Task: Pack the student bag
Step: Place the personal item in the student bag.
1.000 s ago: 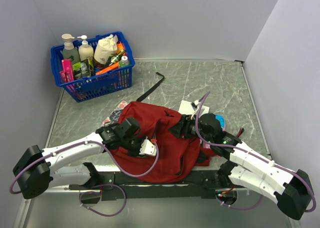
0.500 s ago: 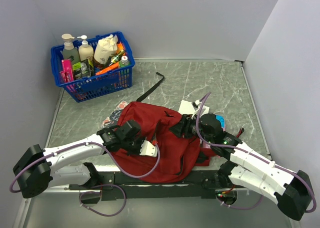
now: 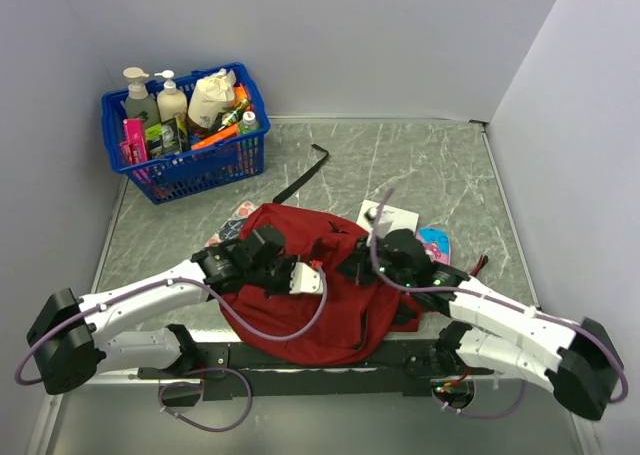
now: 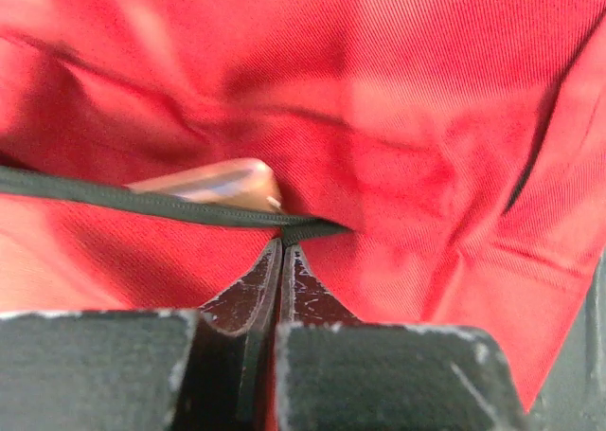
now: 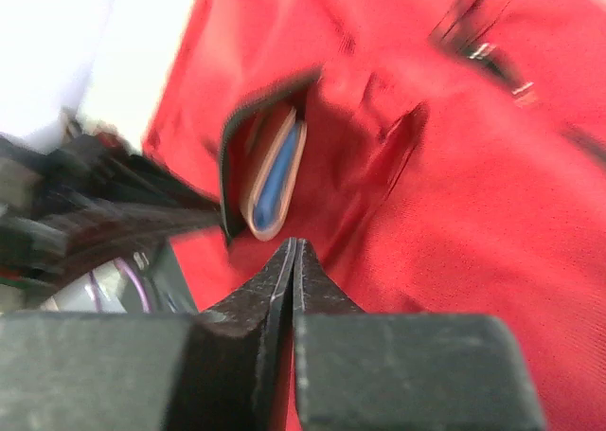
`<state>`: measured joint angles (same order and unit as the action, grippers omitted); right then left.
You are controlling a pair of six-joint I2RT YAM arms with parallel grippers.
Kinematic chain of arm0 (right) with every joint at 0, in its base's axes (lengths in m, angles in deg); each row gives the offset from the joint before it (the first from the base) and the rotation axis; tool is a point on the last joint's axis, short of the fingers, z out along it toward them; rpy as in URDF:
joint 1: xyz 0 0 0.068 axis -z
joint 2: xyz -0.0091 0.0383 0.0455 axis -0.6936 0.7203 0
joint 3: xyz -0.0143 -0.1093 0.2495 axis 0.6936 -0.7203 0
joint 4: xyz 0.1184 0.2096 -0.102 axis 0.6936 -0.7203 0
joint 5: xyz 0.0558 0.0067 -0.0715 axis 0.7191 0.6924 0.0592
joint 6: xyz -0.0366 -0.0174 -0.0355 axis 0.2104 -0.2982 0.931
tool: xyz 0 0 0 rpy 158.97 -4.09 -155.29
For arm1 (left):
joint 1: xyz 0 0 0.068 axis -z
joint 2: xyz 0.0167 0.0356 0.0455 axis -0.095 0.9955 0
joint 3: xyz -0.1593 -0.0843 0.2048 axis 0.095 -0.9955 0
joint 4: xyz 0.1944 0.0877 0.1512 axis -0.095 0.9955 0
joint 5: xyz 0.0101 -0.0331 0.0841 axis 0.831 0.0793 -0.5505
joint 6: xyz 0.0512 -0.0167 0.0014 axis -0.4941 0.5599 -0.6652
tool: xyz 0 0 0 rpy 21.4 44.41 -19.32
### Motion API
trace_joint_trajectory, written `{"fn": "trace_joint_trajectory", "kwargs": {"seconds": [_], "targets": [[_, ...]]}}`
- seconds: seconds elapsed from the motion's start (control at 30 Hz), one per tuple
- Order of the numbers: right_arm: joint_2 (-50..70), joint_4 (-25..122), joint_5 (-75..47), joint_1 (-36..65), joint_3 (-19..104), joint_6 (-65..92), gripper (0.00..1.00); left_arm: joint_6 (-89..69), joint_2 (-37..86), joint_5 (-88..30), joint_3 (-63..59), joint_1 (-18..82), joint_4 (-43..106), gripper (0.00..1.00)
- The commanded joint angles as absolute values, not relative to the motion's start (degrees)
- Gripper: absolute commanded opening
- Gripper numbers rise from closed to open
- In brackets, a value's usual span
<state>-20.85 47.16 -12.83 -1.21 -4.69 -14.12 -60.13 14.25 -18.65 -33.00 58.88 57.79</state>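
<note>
- Student bag (image 3: 340,320): dark red backpack lying flat on the grey table (image 3: 420,165), at the 6 o'clock edge in the top view, between the two arm bases. Both arms reach onto its upper face.
- Left gripper (image 4: 282,249): clenched, jaws flush together. Tips sit against the black zipper (image 4: 142,202), which runs 9-to-3 o'clock across in front of them and ends just past the tips toward 3 o'clock. Cannot tell whether a fold of cloth is caught.
- Right gripper (image 5: 294,244): clenched too, tips on red fabric. Zip opening (image 5: 225,166) lies just beside the tips at 11 o'clock. Its long axis runs about 1 to 7 o'clock.
- Tan-edged flat item (image 5: 275,175), blue in the middle, shows inside that opening.
- Judgement: the next move turns on the opening's lip. Left gripper is nearer to it, touching the zip. Right gripper is beside it, on the panel. Pulling apart across the slit's long axis should widen it.
- Risk: thin cloth may slip from pinched tips.
</note>
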Motion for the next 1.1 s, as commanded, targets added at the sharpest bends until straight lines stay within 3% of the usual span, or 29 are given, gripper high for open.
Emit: {"fn": "trace_joint_trajectory", "kwargs": {"seconds": [0.0, 0.87, 0.93, 0.97, 1.03, 1.07], "targets": [[-14.0, 48.8, -13.4, -5.7, -1.5, -11.3, 0.0, -57.5, 13.6, -18.1, -27.1, 59.0, 57.6, 0.01], [15.1, 68.5, 0.4, -7.9, 14.6, -13.9, 0.0, -56.8, 12.1, -15.4, -21.0, 58.5, 60.5, 0.01], [16.5, 67.5, 2.0, -7.5, 18.4, -13.5, 0.12, -56.7, 12.3, -15.2, -20.2, 58.5, 60.6, 0.01], [16.3, 66.0, 1.4, -7.3, 19.2, -12.7, 0.28, -56.8, 12.5, -15.3, -19.9, 58.4, 60.7, 0.01], [12.9, 63.8, -1.9, -6.6, 17.5, -12.2, 0.41, -56.7, 12.1, -15.9, -20.2, 58.2, 60.3, 0.01], [7.2, 63.1, -4.0, -6.2, 15.6, -12.1, 0.52, -56.4, 11.9, -15.9, -20.9, 57.4, 59.9, 0.01]]}}
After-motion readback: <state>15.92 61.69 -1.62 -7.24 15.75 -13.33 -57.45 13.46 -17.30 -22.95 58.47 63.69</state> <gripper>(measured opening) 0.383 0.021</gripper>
